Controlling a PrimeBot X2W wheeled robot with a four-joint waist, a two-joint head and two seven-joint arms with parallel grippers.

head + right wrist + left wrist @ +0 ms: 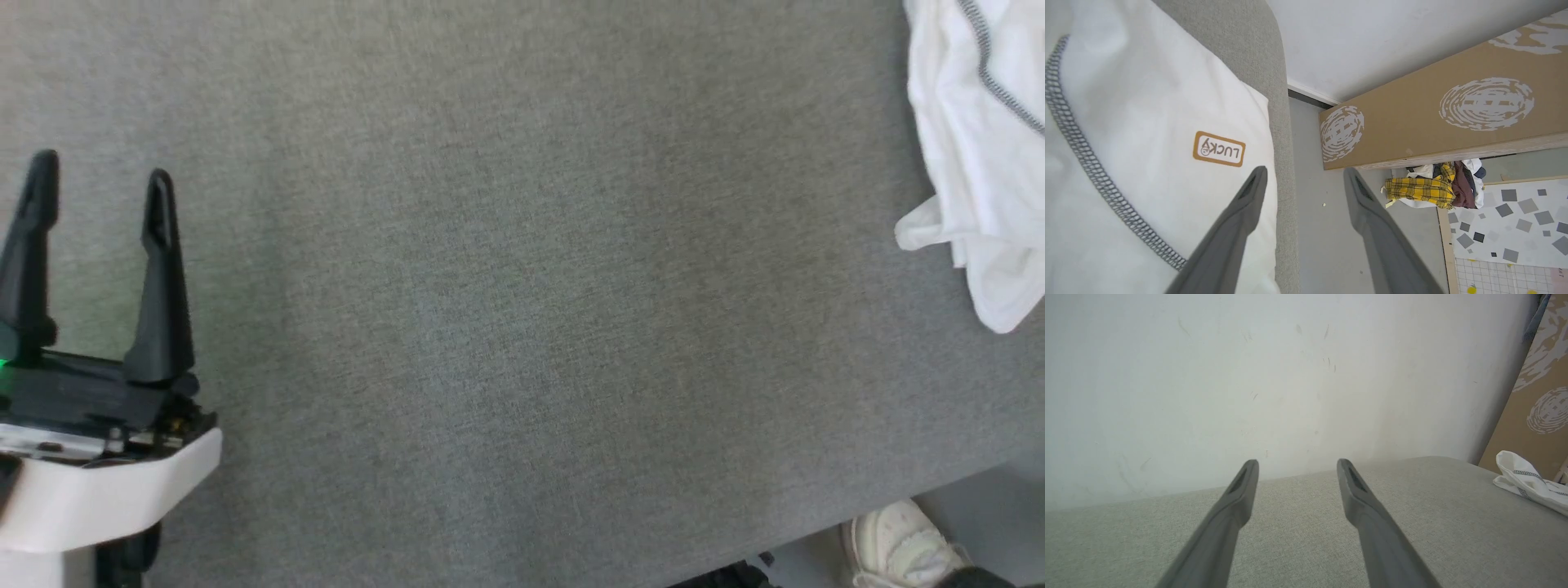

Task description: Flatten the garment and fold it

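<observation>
Two grippers. Left gripper (102, 167), at 9 o'clock in the head view: fingers wide apart, empty. Right gripper (1304, 170): fingers wide apart, gripping nothing, one finger crossing the edge of the white shirt (971, 163). One shirt, bunched at 2 o'clock on the grey cushion (522, 327). One pale shoe (898, 543) at 5 o'clock.

The counter (506, 310) is a broad flat top covered in grey woven fabric, its near edge crossing at five o'clock in the head view. The garment (976, 163), white with dark zigzag stitching, lies bunched on it at two o'clock. Its cloth comes close to the counter's rounded side edge, LUCKY patch (1219, 149) facing up.
</observation>
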